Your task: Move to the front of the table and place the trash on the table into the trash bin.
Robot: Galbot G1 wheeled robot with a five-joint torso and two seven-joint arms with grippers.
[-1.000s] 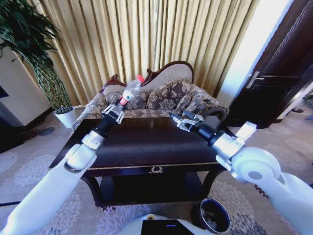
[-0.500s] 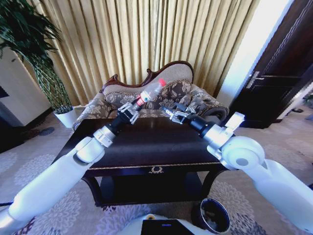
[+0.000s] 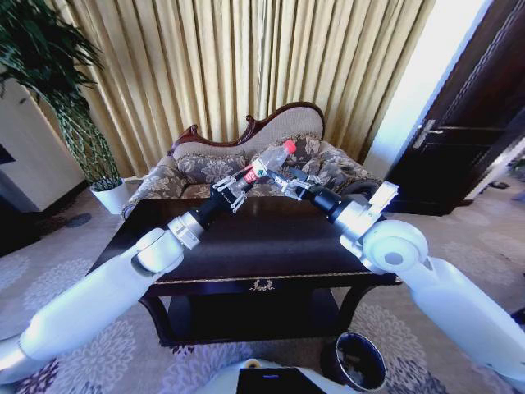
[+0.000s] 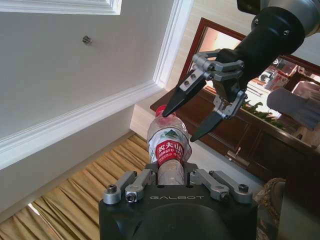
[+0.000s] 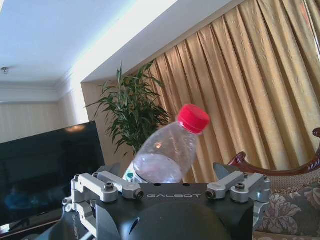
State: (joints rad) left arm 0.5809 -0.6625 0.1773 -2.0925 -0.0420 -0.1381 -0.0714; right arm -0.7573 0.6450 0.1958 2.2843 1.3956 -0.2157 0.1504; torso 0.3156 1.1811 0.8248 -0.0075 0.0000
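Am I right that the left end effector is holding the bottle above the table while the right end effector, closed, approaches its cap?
Not quite: the right end effector is open, as the left wrist view shows. The left end effector does hold the bottle above the table.

The left gripper (image 4: 175, 180) clamps a clear plastic red-labelled bottle (image 4: 169, 146); the right gripper (image 4: 185, 122), fingers spread, flanks its red cap.

The head camera looked forward and down over the table (image 3: 246, 238) from near, while the 2 wrist cameras faced upward, sharing the bottle (image 4: 169, 148) at 12 o'clock, very close.
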